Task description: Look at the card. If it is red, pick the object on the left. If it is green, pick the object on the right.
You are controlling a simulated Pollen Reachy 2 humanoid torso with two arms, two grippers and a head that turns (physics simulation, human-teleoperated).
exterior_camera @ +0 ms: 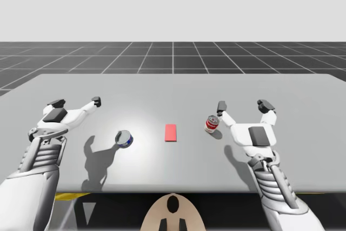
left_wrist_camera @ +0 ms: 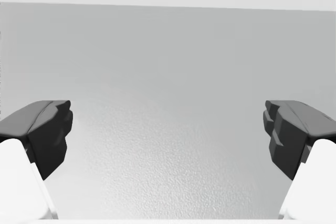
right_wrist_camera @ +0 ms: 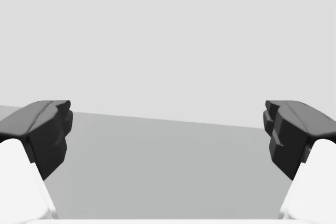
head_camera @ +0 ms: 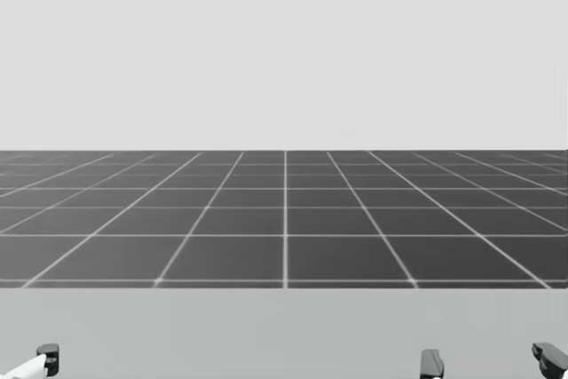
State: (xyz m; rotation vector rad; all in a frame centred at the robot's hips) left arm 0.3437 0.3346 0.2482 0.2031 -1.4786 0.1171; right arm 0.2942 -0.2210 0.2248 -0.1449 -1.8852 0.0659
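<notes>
Closest in, my left arm [exterior_camera: 38, 160] and right arm [exterior_camera: 275, 182] come over the near edge, ribbed white sleeves throwing soft shadows on the tabletop [exterior_camera: 173, 93], a plain matte grey slab.

Now the row of things. Dead centre lies the red card [exterior_camera: 171, 132], a thin flat rectangle. Left of the card sits a short blue can [exterior_camera: 124, 138], round and tilted, its pale end showing. Right of the card is a red-and-white can [exterior_camera: 212, 124], an upright cylinder.

Further out, the left hand [exterior_camera: 77, 102] hovers well left of the card and beyond the blue can, fingers spread wide. In the left wrist view its dark, blocky fingertips [left_wrist_camera: 47, 129] stand far apart over finely grained tabletop. The right hand [exterior_camera: 243, 105], right of the card, is just as wide apart, with one finger just behind the red-and-white can; I can't tell if they touch.

Past the far edge lies a dark grid floor [exterior_camera: 173, 55].
</notes>
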